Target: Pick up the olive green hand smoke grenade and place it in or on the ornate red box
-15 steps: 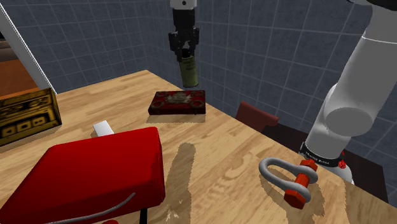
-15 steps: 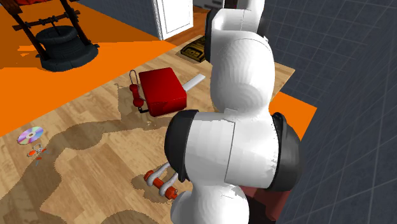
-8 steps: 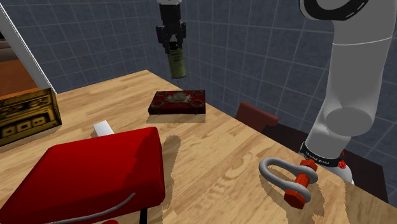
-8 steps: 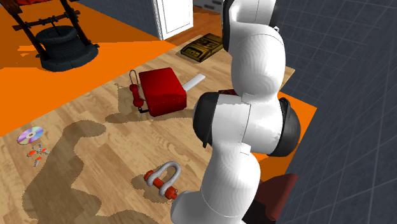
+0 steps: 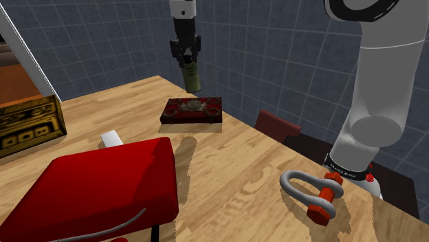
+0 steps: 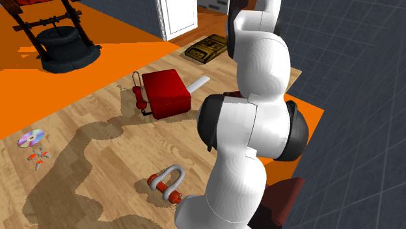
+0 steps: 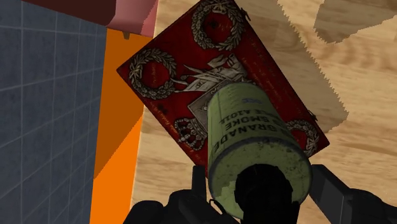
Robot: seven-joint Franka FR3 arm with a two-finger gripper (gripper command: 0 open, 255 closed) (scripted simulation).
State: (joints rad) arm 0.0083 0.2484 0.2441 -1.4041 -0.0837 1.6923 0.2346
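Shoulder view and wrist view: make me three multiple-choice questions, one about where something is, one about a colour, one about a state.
1. Where is the smoke grenade relative to the ornate red box?
A) lying beside it
B) hanging above it
C) inside it

2. What colour is the pin of the shackle?
A) blue
B) green
C) orange-red

3. What is the gripper doing?
A) shut on the smoke grenade
B) open and empty
C) shut on nothing

Answers:
1 B: the wrist view shows the smoke grenade over the box's lid, and the shoulder view shows a gap beneath it.
2 C: the pin and its nut are orange-red, against a grey loop.
3 A: the gripper clasps the smoke grenade's top end.
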